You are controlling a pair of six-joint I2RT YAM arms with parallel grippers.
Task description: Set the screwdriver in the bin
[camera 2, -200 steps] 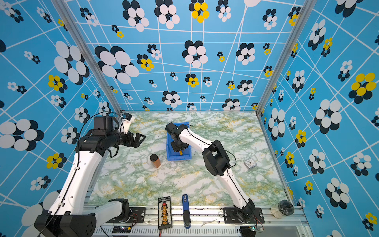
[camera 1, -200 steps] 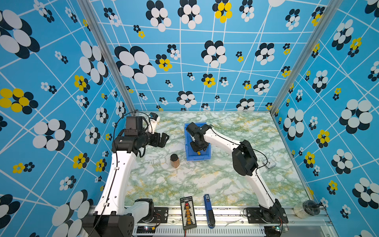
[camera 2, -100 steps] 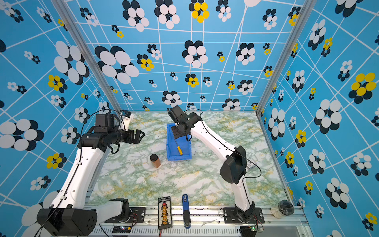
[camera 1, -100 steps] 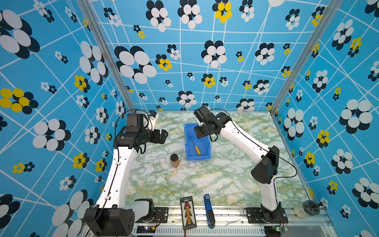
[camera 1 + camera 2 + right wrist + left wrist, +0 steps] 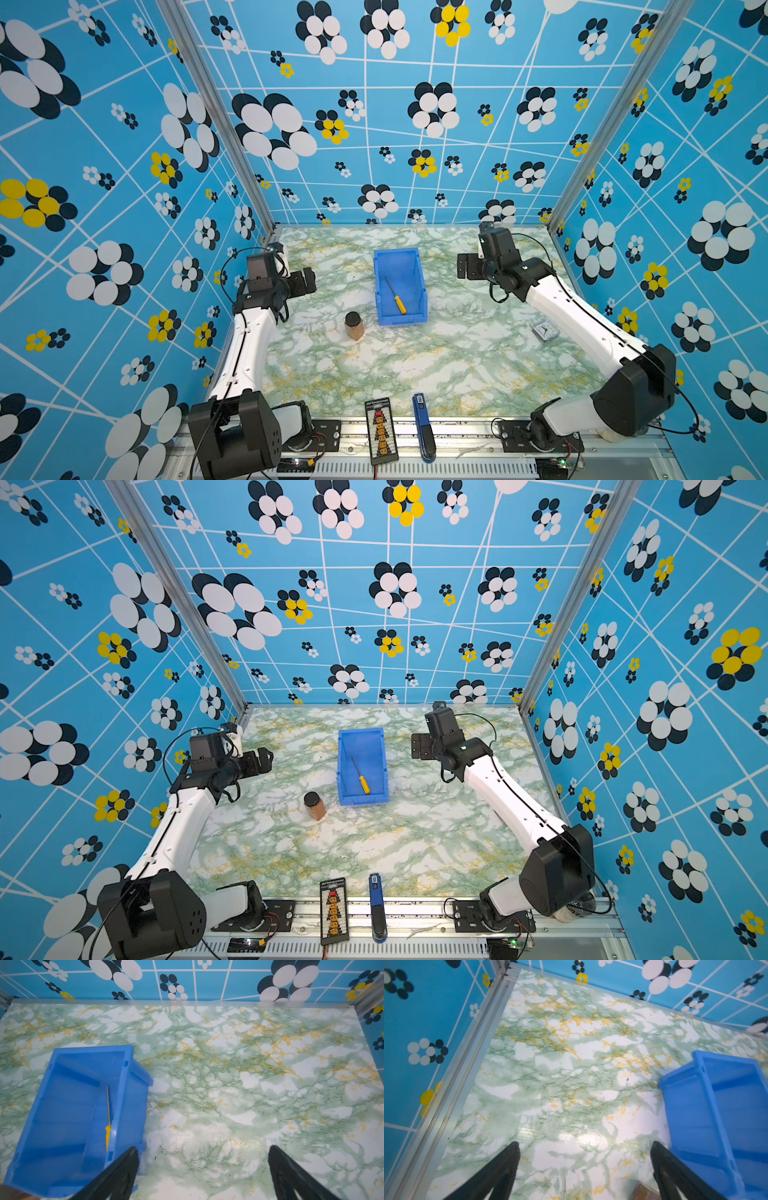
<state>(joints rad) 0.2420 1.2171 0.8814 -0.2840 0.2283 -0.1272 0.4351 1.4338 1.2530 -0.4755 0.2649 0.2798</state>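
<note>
Two arms are bending at the elbow and reaching inward from the sides of the table [image 5: 457, 353], wrists raised above it. On the left side the left fingers [image 5: 302, 282] are hanging wide apart, gripping nothing, well apart from the bin [image 5: 380, 286]. Opposite, the right fingers [image 5: 467, 267] are also standing wide and empty, clear of the bin's right wall. Inside, the screwdriver [image 5: 395, 296] is lying flat and diagonal on the bin floor, yellow handle toward the low front lip. Near the bin's front left corner the jar [image 5: 354, 326] is standing upright.
</note>
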